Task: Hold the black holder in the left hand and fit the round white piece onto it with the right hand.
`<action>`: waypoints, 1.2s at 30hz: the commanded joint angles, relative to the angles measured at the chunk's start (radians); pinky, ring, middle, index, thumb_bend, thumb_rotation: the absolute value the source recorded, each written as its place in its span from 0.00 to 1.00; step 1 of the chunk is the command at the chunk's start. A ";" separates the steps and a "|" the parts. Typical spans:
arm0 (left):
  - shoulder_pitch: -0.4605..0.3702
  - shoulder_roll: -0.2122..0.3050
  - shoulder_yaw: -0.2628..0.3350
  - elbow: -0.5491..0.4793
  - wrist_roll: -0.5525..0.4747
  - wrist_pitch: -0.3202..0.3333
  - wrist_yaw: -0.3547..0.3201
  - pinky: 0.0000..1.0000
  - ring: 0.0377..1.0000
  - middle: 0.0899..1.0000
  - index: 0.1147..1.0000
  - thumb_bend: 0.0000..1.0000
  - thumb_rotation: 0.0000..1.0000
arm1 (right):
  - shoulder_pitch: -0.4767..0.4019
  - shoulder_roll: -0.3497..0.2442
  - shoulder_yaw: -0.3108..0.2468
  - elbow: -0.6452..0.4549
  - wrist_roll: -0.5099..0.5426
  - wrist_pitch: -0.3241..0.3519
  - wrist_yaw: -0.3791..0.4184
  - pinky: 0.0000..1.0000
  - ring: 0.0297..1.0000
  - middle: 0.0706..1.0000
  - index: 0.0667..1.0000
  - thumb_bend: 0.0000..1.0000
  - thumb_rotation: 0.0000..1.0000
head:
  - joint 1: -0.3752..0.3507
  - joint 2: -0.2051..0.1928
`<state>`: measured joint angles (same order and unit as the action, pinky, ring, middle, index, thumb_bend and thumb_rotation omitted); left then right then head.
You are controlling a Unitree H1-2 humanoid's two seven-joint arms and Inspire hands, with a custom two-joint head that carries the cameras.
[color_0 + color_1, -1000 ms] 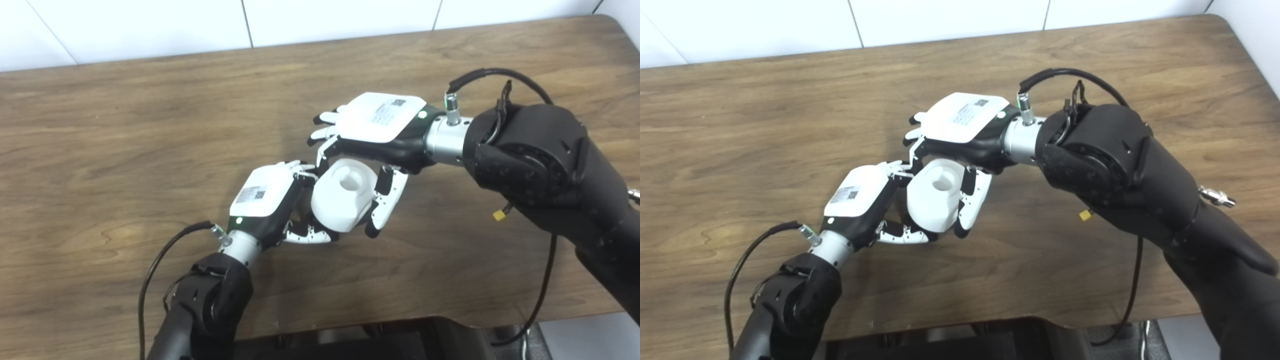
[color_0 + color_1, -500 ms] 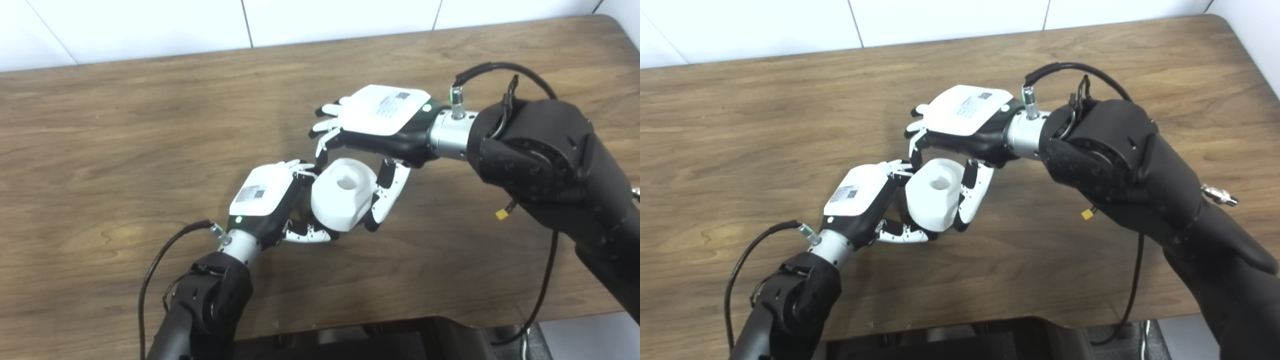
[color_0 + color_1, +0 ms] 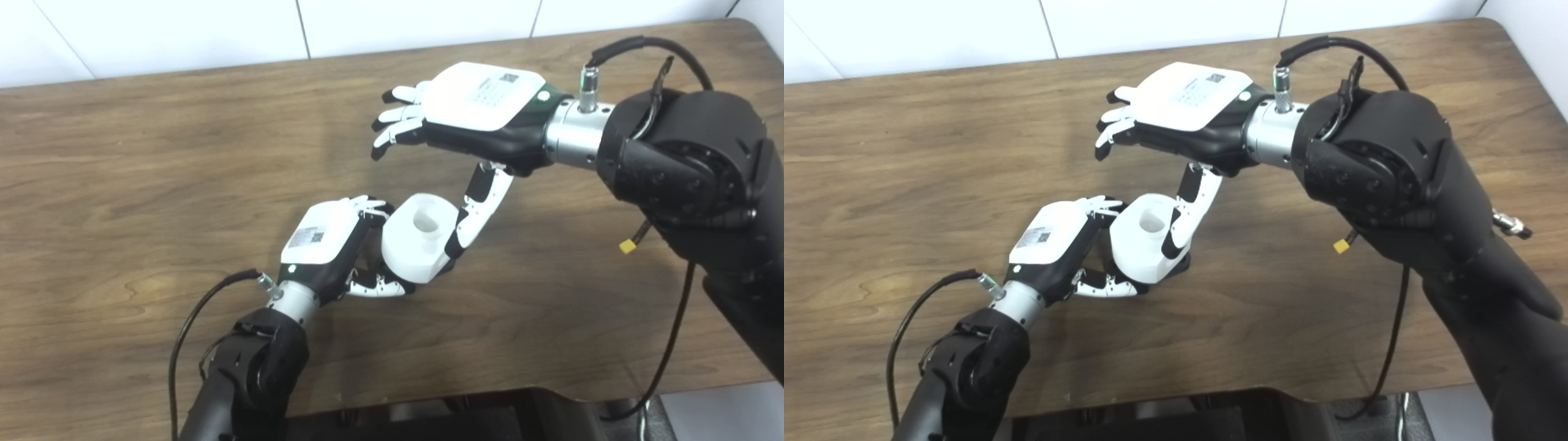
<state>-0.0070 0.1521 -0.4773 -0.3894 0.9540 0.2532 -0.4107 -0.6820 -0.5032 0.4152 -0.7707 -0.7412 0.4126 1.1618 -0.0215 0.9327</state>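
Scene: two robot hands were pictured at work over a wooden table (image 3: 153,159).
Left hand: the left hand (image 3: 327,245) was seen curled around the near side of the round white piece (image 3: 419,245), fingers closed on the assembly and gripping it from the left.
Black holder: the black holder could barely be made out; only a dark sliver was visible under the white piece's right edge in the right eye view, so its seating could not be confirmed.
White piece: the piece was held just above the table between the two hands, its central recess turned upward.
Right hand: the right hand (image 3: 471,116) was shown raised above the piece, fingers spread and holding nothing; only its thumb (image 3: 474,211) reached down beside the piece's right flank, and contact could not be told.
Step judged: release after fitting appeared to be in hand.
Advice: the withdrawal would best be made straight up and clear, so the piece was not dragged askew, while the left grip was kept firm and level.
Risk: a brushing thumb could unseat the part.
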 commanded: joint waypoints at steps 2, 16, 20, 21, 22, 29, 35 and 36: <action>0.018 0.014 -0.005 0.048 -0.029 0.009 -0.043 0.89 0.89 0.82 0.42 0.52 0.06 | -0.050 -0.018 -0.032 -0.018 -0.002 0.057 0.108 0.97 1.00 0.93 0.83 1.00 0.47 | -0.002 -0.003; 0.010 0.022 0.006 0.052 -0.044 0.015 -0.047 0.87 0.87 0.81 0.43 0.52 0.06 | -0.066 -0.029 -0.055 -0.015 0.003 0.057 0.108 0.93 1.00 0.92 0.83 1.00 0.44 | 0.004 -0.010; 0.003 0.028 -0.002 0.038 -0.026 0.025 -0.070 0.86 0.86 0.80 0.54 0.69 0.08 | -0.077 -0.039 -0.053 -0.014 0.009 0.057 0.108 0.92 1.00 0.92 0.82 1.00 0.45 | 0.006 -0.007; 0.001 0.031 -0.004 0.035 -0.020 0.026 -0.074 0.86 0.86 0.81 0.63 0.81 0.09 | -0.076 -0.039 -0.055 -0.014 0.010 0.057 0.108 0.91 1.00 0.91 0.82 1.00 0.46 | 0.007 -0.007; -0.001 0.034 -0.008 0.030 -0.011 0.029 -0.084 0.86 0.86 0.81 0.67 0.86 0.10 | -0.075 -0.040 -0.056 -0.014 0.011 0.057 0.108 0.91 1.00 0.91 0.82 1.00 0.46 | 0.008 -0.006; -0.006 0.053 -0.013 0.002 0.030 0.054 -0.166 0.87 0.91 0.88 0.81 0.91 0.17 | -0.061 -0.046 -0.064 -0.015 0.008 0.057 0.108 0.91 1.00 0.92 0.83 1.00 0.47 | 0.010 -0.004; 0.004 0.061 -0.004 -0.010 0.056 0.066 -0.222 0.87 0.93 0.94 0.91 0.93 0.23 | -0.046 -0.040 -0.079 -0.008 0.012 0.057 0.108 0.94 1.00 0.93 0.83 1.00 0.46 | 0.017 -0.006; 0.002 0.062 -0.002 -0.017 0.064 0.074 -0.241 0.87 0.93 0.94 0.92 0.93 0.23 | -0.045 -0.038 -0.082 -0.008 0.011 0.057 0.108 0.94 1.00 0.93 0.83 1.00 0.46 | 0.017 -0.006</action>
<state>-0.0462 0.1826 -0.4762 -0.4303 1.0126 0.2637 -0.5514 -0.6980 -0.5311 0.3587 -0.7666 -0.7283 0.4126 1.1618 -0.0031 0.9250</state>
